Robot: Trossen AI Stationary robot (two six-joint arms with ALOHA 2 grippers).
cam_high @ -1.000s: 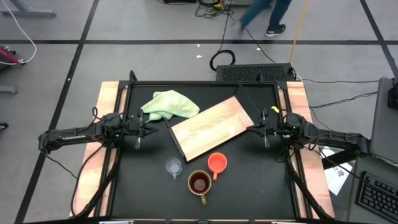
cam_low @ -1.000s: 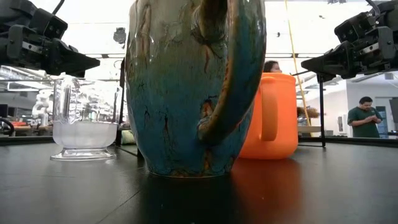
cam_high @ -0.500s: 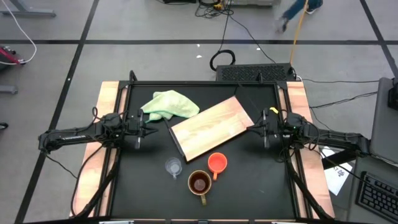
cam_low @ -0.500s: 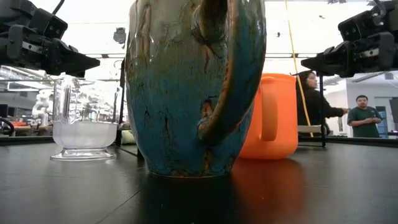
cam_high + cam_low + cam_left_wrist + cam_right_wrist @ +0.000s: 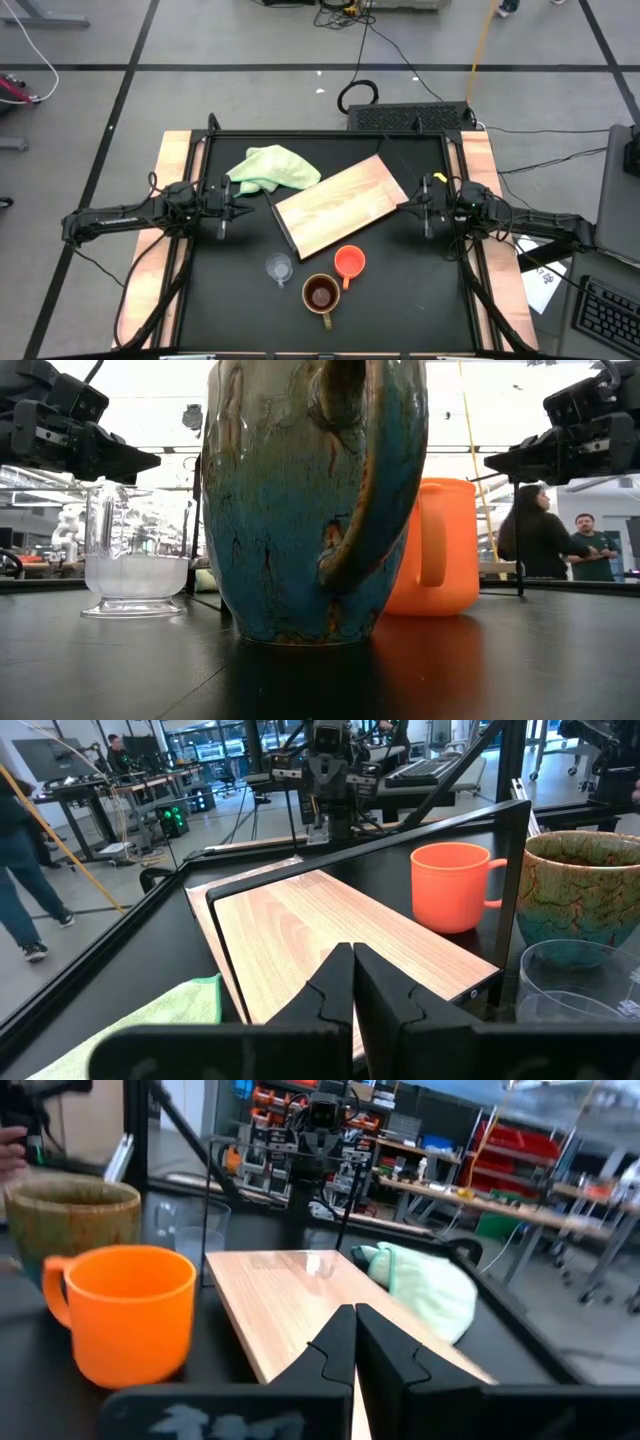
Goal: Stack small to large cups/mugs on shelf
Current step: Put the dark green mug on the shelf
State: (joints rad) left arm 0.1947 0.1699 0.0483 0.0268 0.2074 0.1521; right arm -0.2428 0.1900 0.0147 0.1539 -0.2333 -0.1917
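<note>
The light-wood shelf board (image 5: 337, 206) lies flat and askew at the table's middle. Near the front stand the clear glass cup (image 5: 278, 268), the large mug (image 5: 320, 295) with its handle toward the near edge, and the orange cup (image 5: 348, 262). The mug is tan-brown inside and blue-green outside (image 5: 310, 500). My left gripper (image 5: 250, 197) hovers shut at the board's left end. My right gripper (image 5: 405, 207) hovers shut at the board's right end. Both are empty and show shut in their wrist views (image 5: 352, 982) (image 5: 355, 1342).
A pale green cloth (image 5: 272, 167) lies bunched at the far left of the board. A dark frame rail (image 5: 330, 133) borders the black table. People stand in the room beyond (image 5: 560, 545).
My right gripper has risen slightly in the low view. The cups, mug and board have kept still. People have walked across the room behind the table.
</note>
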